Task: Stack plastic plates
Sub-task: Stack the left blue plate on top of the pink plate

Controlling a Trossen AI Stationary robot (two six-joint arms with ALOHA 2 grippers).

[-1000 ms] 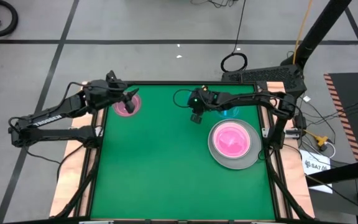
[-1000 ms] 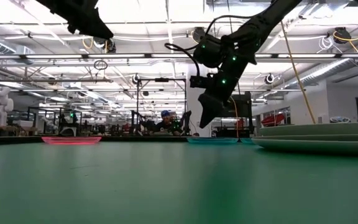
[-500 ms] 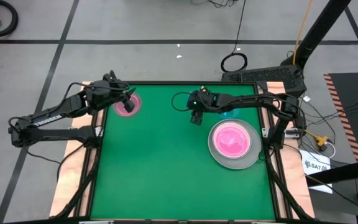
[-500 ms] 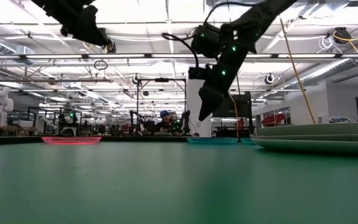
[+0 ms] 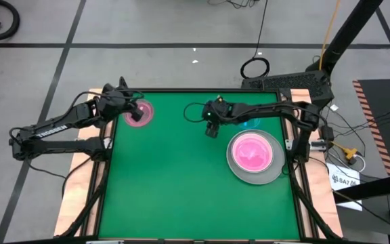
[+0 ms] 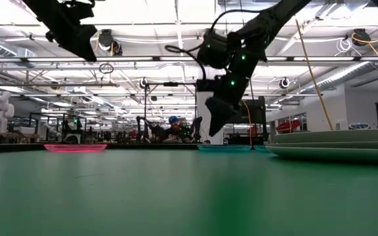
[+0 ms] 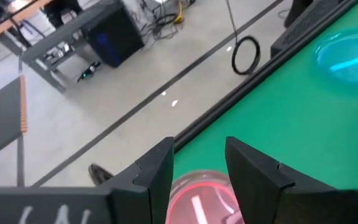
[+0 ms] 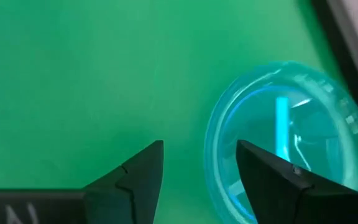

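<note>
— Two pincers at work; where does each hang, taking the big stack of plates (image 5: pixel 254 157) as the mark?

— My right gripper (image 5: pixel 210 131) hangs in the air up-table and left of that stack, its fingers (image 8: pixel 135 171) apart with nothing between them. My left gripper (image 5: pixel 135 104) is well apart from the stack, at the far left corner of the green table (image 5: pixel 181 196), fingers (image 7: pixel 157 168) also spread and empty.

— What makes up the stack?

— A pink plate (image 5: pixel 252 152) lies on top, with pale and grey rims showing under it. In the low view the stack (image 6: pixel 336 145) sits at the right, rims layered.

— And the loose plates?

— A small blue plate (image 5: pixel 250 123) lies flat just up-table of the stack, near the far edge; my right arm crosses over it in the high view. Through my right wrist camera that blue plate (image 8: pixel 284 158) lies on the cloth past my right-hand finger. A small pink plate (image 5: pixel 139 114) lies far left of the stack, in the far left corner, and my left gripper hovers over its edge; my left wrist camera shows the same pink plate (image 7: pixel 197 199) below the gap between my fingers.

— Touching either one?

— No, both grippers are clear above the table in the low view: right gripper (image 6: pixel 215 124), left gripper (image 6: pixel 84 49).
</note>
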